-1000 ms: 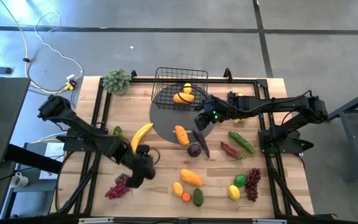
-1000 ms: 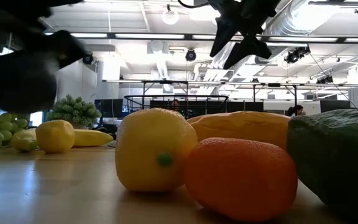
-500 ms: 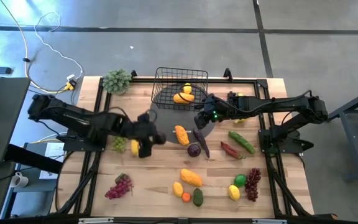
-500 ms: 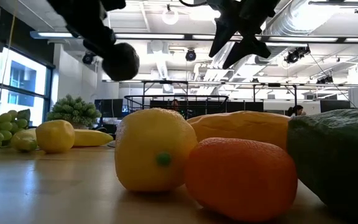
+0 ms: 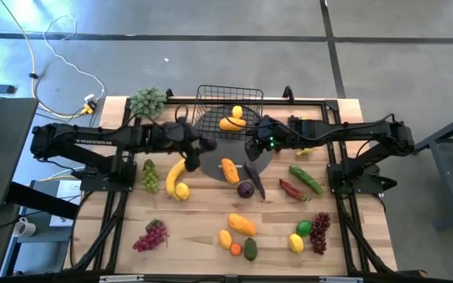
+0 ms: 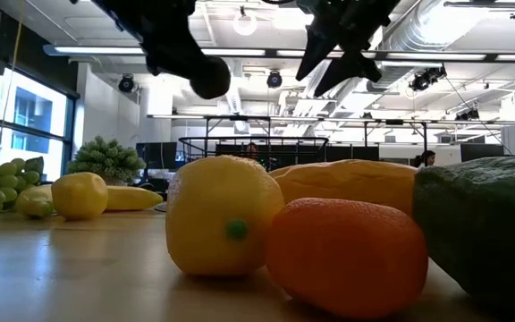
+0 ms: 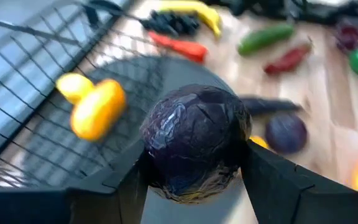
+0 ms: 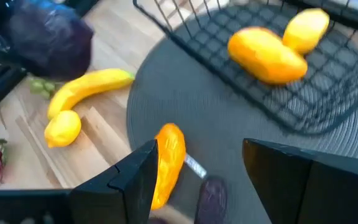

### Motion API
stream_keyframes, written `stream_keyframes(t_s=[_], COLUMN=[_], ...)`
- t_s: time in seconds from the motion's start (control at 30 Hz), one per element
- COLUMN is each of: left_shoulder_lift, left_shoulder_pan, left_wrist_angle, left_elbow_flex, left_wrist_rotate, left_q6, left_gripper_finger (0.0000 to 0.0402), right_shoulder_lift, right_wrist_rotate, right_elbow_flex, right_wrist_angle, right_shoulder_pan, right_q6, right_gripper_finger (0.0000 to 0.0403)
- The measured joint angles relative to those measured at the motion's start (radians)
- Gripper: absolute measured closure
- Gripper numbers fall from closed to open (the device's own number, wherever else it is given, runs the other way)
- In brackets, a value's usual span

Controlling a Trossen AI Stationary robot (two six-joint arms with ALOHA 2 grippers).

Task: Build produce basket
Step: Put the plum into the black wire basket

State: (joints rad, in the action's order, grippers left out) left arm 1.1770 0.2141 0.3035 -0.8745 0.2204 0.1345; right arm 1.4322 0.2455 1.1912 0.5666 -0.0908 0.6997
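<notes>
Over the round dark grey woven mat [image 5: 211, 157], at about seven o'clock from the rectangular black wire-mesh basket [image 5: 228, 110], the left tool [image 5: 197, 149] hangs above the pale wooden surface [image 5: 203, 220], its two dark fingers pinching a round, wrinkled dark purple cabbage-like ball [image 7: 194, 142]. The high view gives only a dark blob there; the left wrist view shows the ball's crinkled, glossy skin and the fingers [image 7: 132, 186] pressed to both its sides. From table height the same ball [image 6: 209, 79] is a black silhouette held high against the ceiling lights.

The right tool [image 5: 255, 149] hovers at about five o'clock from the basket, over the mat's edge, its fingers spread with nothing between them; the right wrist view shows the gap plainly. Inside the basket lie a smooth orange mango [image 5: 231, 123] and a small yellow lemon [image 5: 237, 111], touching. On the mat sits an orange carrot-shaped piece [image 5: 229, 170]. A curved yellow banana [image 5: 177, 171] and another lemon [image 5: 182, 191] lie at seven o'clock from the left tool, green grapes [image 5: 149, 178] beside them. Only the low view shows the bumpy lemon [image 6: 224, 215] and orange fruit [image 6: 347, 257] close up.
</notes>
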Motion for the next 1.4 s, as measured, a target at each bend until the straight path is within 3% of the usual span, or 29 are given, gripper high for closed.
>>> stream_keyframes(t_s=[0.37,0.67,1.03,1.4], left_shoulder_lift=[0.006,0.033,0.191,0.356], left_shoulder_pan=[0.222,0.363,0.405,0.448], left_wrist_angle=[-0.203,-0.275,-0.411,-0.471], left_elbow_flex=[0.000,0.000,0.000,0.000], left_wrist_rotate=[0.030,0.027,0.027,0.053], left_q6=[-0.044,-0.060,-0.079,-0.095], left_gripper_finger=[0.0193,0.0193,0.0193,0.0193], right_shoulder_lift=[0.000,0.000,0.000,0.000], right_wrist_rotate=[0.021,0.021,0.021,0.021], right_elbow_flex=[0.000,0.000,0.000,0.000], right_wrist_angle=[-0.082,-0.083,-0.083,-0.082], right_shoulder_pan=[-0.101,-0.203,-0.290,-0.302], right_q6=[-0.084,-0.165,-0.210,-0.211], right_gripper_finger=[0.0187,0.0187,0.0187,0.0187])
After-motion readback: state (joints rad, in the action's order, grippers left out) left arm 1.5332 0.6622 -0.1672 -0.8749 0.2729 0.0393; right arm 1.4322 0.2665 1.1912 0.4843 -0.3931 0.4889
